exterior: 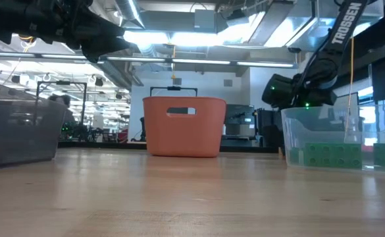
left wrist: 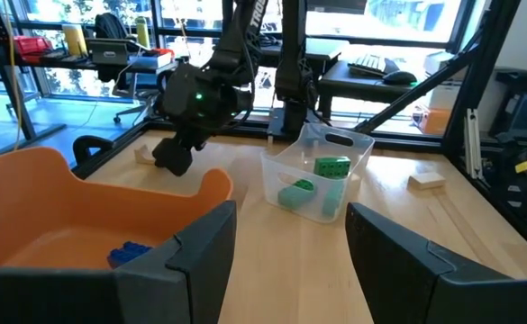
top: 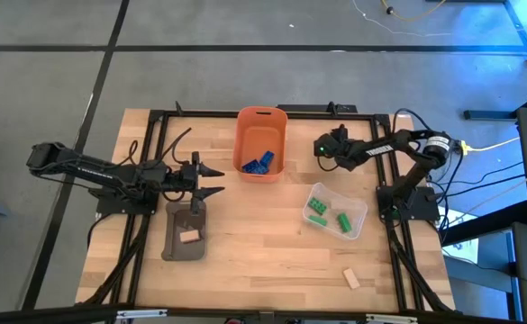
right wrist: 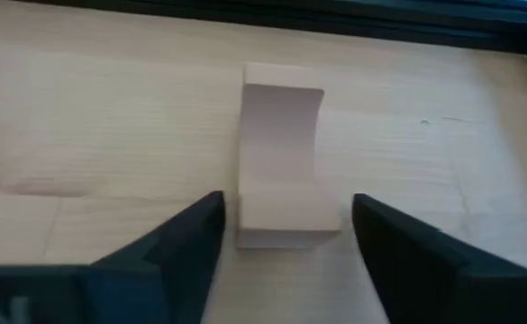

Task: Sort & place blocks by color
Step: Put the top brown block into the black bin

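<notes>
Three green blocks (top: 328, 214), three tan blocks (top: 351, 279), several blue blocks (top: 257, 163), uncountable.

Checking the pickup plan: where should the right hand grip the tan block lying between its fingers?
By its two long side faces, coming in at a slant. The tan block lies flat on the table, its long sides parallel to the fingers of the open right hand.
</notes>
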`<action>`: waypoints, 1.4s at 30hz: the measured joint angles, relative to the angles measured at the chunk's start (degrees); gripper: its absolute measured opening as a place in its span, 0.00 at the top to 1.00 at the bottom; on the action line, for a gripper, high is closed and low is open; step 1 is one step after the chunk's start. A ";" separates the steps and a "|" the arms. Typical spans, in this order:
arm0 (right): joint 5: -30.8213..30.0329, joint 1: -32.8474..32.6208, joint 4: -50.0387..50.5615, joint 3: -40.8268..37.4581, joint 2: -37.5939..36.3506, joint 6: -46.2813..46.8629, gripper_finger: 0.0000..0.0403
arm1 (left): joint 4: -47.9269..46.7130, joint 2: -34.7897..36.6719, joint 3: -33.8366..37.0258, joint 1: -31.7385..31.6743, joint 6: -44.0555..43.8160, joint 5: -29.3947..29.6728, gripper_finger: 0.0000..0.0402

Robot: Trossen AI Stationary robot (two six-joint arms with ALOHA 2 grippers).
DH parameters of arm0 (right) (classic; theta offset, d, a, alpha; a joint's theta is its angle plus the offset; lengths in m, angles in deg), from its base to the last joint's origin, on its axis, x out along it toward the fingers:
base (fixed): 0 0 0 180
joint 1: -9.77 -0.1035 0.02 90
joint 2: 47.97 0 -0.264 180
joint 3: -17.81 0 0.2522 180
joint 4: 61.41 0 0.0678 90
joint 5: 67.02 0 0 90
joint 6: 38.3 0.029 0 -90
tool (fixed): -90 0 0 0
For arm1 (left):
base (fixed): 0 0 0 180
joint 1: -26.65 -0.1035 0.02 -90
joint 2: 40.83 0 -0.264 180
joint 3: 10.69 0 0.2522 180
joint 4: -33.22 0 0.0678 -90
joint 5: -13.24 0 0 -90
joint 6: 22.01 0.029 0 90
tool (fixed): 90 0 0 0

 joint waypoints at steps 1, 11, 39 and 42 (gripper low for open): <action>0.22 0.00 -0.01 0.02 0.00 -0.12 0.41 | -0.01 0.00 0.00 0.00 0.00 0.00 0.50; -0.02 -3.27 3.16 -0.61 -6.00 -7.72 0.67 | -0.15 0.00 0.00 -0.02 -0.33 -0.04 0.50; 4.15 -41.99 -25.57 -0.37 -30.78 -39.73 0.67 | 0.07 -0.01 -0.02 -0.02 -0.39 -0.24 0.50; 6.21 -41.99 -25.58 -0.37 -30.78 -40.30 0.67 | 0.05 -0.02 -0.02 -0.02 -0.39 -0.24 0.50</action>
